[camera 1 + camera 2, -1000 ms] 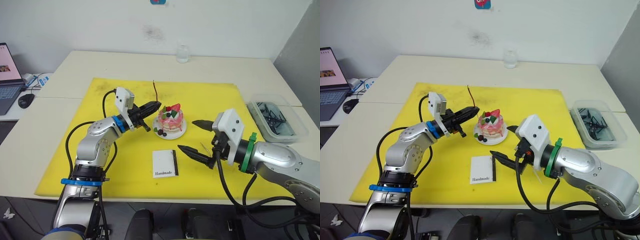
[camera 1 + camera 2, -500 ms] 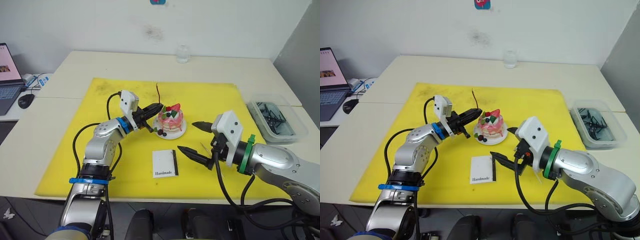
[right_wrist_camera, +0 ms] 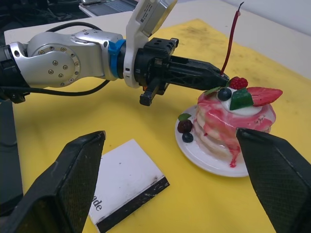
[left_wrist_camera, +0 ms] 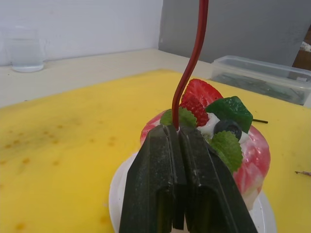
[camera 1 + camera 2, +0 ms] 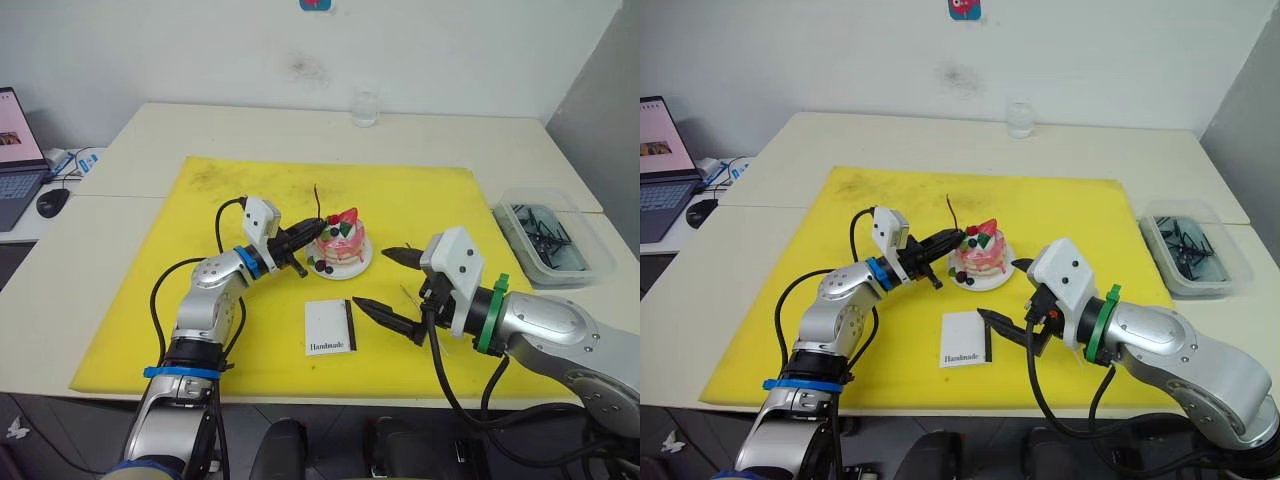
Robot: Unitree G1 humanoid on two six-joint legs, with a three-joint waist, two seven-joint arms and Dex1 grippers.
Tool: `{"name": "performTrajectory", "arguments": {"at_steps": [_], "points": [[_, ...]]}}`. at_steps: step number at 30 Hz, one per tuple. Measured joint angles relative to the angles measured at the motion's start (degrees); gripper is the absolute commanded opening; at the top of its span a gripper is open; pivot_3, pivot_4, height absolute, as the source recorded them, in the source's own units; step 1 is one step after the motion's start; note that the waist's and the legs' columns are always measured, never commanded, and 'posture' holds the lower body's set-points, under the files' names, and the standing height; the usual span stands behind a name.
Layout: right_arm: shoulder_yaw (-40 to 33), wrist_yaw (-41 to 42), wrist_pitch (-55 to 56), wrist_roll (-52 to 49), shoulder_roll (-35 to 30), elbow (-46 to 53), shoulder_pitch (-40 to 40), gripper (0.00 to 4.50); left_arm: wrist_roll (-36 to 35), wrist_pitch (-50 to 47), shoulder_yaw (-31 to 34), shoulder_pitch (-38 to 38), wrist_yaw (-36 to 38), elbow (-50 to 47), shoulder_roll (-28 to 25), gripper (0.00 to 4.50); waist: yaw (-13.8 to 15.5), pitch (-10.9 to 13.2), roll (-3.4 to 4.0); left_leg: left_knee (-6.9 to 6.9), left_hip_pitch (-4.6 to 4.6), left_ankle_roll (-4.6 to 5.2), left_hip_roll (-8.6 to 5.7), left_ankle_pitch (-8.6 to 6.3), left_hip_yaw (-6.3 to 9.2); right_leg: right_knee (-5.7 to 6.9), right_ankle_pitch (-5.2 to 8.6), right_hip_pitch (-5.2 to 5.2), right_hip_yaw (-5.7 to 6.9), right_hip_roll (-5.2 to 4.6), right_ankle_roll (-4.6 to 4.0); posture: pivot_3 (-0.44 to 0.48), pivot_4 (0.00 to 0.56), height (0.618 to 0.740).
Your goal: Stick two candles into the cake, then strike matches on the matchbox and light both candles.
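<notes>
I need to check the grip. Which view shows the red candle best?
The left wrist view: the left gripper pinches the red candle close up. The right wrist view shows it whole, at the cake's top; eye views show a thin line.

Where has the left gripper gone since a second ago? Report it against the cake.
Yes. The left gripper, shut on the reddish-brown candle, has moved toward the cake; its tips now reach the cake's top edge.

White wall (image 5: 200,50) behind cream desk (image 5: 200,130). Yellow mat (image 5: 250,180) covers desk centre. Laptop (image 5: 15,150) at left edge.
</notes>
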State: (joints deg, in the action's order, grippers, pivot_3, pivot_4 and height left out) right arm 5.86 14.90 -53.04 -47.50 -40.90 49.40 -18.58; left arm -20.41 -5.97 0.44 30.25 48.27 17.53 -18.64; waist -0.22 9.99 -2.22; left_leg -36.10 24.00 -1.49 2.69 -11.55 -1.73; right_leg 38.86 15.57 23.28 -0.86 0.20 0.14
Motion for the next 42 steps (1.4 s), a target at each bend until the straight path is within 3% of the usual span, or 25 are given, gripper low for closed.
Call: {"name": "performTrajectory", "arguments": {"at_steps": [9,24,30,35,37,42], "points": [[0.0,0.1,0.0,1.3,0.6,0.0,0.2,4.47,0.3,0.1,0.0,-0.1,-0.2,0.0,1.1,0.0,0.0,0.0,-0.01,-0.01,-0.06,0.0,-0.01,0.0,0.01,0.02,-0.01,-0.06,0.01,0.0,0.02,0.0,0.15,0.74],[0.0,0.2,-0.1,2.8,1.9,0.0,0.2,4.5,0.5,-2.7,1.3,0.9,-2.4,-1.3,0.6,4.49,0.0,0.0,-0.01,0.0,-0.04,0.0,0.0,0.0,0.02,0.01,-0.01,-0.04,0.02,0.01,0.02,0.0,0.15,0.74],[0.0,0.4,0.0,4.0,3.4,-0.3,0.2,4.5,0.4,-2.9,2.7,0.8,-3.7,-2.0,-0.7,4.49,-0.1,0.0,-0.01,0.0,-0.03,0.0,0.01,0.0,0.02,0.01,-0.01,-0.03,0.02,0.01,0.02,0.0,0.15,0.74],[-0.6,0.1,0.3,5.1,4.5,-0.3,0.2,4.5,-1.1,-6.4,4.5,-0.9,-3.8,-9.5,-4.3,4.49,-0.2,0.0,-0.01,0.02,-0.03,0.0,0.04,0.0,0.01,0.01,-0.01,-0.01,0.0,0.0,0.02,0.0,0.15,0.74],[-1.6,-0.1,0.6,5.5,5.1,-0.3,0.2,4.5,-2.0,-8.6,5.1,-1.9,-3.5,-12.6,-6.5,4.49,-0.3,0.0,0.0,0.02,-0.04,0.0,0.06,0.0,0.02,0.02,0.0,-0.01,0.01,-0.02,0.01,0.0,0.15,0.74],[-6.4,-0.3,0.9,5.6,4.4,0.7,3.1,4.5,-6.1,-15.0,5.6,-8.6,4.5,-23.5,-17.9,4.49,-0.7,0.0,0.0,0.09,-0.06,-0.01,0.09,0.0,0.0,0.0,0.03,0.01,0.01,-0.18,-0.04,0.0,0.15,0.74]]}}
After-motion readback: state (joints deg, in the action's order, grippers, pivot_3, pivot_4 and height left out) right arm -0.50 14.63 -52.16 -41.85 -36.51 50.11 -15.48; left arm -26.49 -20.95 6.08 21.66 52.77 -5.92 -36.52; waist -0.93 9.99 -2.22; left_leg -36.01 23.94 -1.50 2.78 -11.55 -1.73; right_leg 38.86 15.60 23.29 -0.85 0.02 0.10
